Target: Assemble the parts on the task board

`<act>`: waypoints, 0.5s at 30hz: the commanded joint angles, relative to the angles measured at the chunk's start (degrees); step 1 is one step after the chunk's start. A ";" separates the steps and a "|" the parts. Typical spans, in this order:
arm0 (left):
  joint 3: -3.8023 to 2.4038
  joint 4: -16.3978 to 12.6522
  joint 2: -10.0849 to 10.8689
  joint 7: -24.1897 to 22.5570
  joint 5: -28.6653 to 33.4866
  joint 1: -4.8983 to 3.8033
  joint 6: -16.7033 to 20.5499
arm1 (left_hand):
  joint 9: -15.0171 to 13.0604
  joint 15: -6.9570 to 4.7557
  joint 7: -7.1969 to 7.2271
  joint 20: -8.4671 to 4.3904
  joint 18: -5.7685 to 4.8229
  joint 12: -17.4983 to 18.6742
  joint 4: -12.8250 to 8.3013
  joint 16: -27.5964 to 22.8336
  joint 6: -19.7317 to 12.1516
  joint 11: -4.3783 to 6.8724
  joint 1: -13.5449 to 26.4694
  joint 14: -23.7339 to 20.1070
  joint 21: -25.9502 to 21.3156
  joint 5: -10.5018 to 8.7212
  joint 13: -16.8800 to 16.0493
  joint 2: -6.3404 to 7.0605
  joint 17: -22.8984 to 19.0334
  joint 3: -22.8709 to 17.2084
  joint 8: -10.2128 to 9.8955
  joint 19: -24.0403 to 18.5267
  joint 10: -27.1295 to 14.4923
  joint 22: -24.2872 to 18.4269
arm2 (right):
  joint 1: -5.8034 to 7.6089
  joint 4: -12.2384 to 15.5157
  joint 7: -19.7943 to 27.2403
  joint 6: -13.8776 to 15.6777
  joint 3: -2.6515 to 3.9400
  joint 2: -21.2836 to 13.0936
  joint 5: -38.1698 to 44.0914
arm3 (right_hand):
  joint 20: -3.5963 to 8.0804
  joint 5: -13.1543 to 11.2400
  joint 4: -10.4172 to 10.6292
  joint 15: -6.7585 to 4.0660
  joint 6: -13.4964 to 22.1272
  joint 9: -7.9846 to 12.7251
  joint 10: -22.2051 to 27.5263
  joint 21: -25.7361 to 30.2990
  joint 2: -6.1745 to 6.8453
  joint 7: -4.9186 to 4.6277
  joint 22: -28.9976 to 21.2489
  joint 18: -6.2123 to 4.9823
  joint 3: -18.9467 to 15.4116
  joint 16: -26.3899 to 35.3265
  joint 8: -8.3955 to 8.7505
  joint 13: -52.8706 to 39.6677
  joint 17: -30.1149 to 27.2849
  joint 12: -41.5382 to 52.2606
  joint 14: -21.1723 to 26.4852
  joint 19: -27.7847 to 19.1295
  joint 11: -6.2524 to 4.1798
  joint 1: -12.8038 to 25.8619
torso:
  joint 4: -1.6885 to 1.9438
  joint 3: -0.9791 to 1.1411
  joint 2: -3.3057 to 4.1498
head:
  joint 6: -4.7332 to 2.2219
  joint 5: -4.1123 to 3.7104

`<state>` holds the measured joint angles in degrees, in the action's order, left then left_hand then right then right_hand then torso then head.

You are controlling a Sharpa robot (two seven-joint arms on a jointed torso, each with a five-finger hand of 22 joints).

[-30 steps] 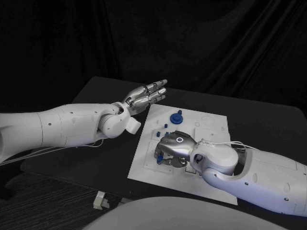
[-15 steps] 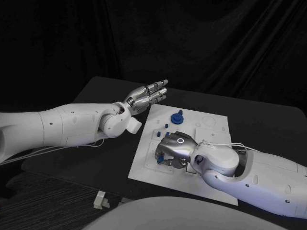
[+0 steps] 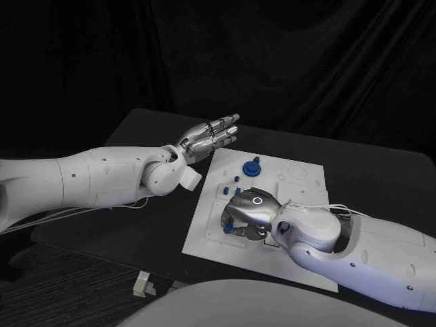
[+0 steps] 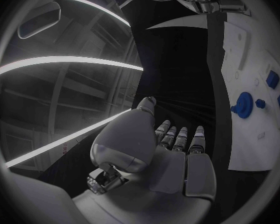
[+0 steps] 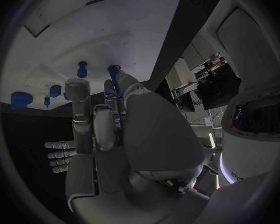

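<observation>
**Right hand stays still over the board; left hand unmoved**

Since a second ago the right hand (image 3: pixel 246 216) has stayed still over the board, as has its forearm; the left hand (image 3: pixel 208 136) hangs where it was, and the parts lie as before.

The task board (image 3: pixel 297 178) is the landmark: a white rectangular plate whose long axis runs from the robot's side away toward the far edge of the black table (image 3: pixel 395 170), leaning a little to the right.

The left hand hovers off the board's far-left corner, above the table, fingers straight, close together and pointing away from the robot, holding nothing.

The right hand is over the board's near-middle, fingers curled down. In the right wrist view a slim blue part (image 5: pixel 115 75) stands up just at its fingertips (image 5: pixel 77 87); whether it is pinched, I cannot tell.

One round blue knob part (image 3: pixel 251 165) stands upright in the board's far half. Between it and the right hand lie a few small blue pieces (image 3: pixel 235 180); too small to count surely.
</observation>
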<state>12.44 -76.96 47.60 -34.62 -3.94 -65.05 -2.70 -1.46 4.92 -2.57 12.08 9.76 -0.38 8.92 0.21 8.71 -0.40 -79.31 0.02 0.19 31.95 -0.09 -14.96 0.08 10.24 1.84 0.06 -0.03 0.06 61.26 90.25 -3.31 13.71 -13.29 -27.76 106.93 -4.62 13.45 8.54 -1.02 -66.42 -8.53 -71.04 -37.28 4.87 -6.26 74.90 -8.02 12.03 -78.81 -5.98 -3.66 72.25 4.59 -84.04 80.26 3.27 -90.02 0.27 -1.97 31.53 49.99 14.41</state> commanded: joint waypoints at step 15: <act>-0.06 0.03 -0.19 0.00 0.20 0.14 -0.89 | 0.01 0.44 0.03 -0.01 0.51 0.38 -0.39 -0.21 -0.09 -0.28 0.28 -0.02 -0.18 0.16 0.09 -0.43 -0.08 -0.14 0.08 -0.05 0.03 -0.04 | -0.26 -0.47 -1.76 -0.66 -0.09 -0.15 0.50 | -0.31 -1.04 0.69 0.35 1.81 0.40 1.18 1.65 0.65 -0.86 4.92 0.44 0.79 1.13 1.73 0.04 -1.23 -0.97 -1.68 -1.14 0.71 1.20 | 0.05 0.00 0.01 | 0.01 0.12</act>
<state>12.44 -76.88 47.54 -34.15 -3.94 -65.01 -2.83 -1.45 4.92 -2.57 12.08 9.76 -0.38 8.76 0.21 8.71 -0.40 -79.31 0.02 0.19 31.95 -0.07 -14.96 0.08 10.08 1.84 0.06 -0.03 0.07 61.13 89.79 -3.63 13.52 -13.39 -27.85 106.93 -5.03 12.70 9.17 -1.02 -64.87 -8.17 -70.21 -35.72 5.61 -7.16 74.94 -8.03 12.66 -77.87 -4.49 -3.67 71.07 3.82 -84.04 79.44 4.10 -89.39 0.32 -1.96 31.54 49.99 14.50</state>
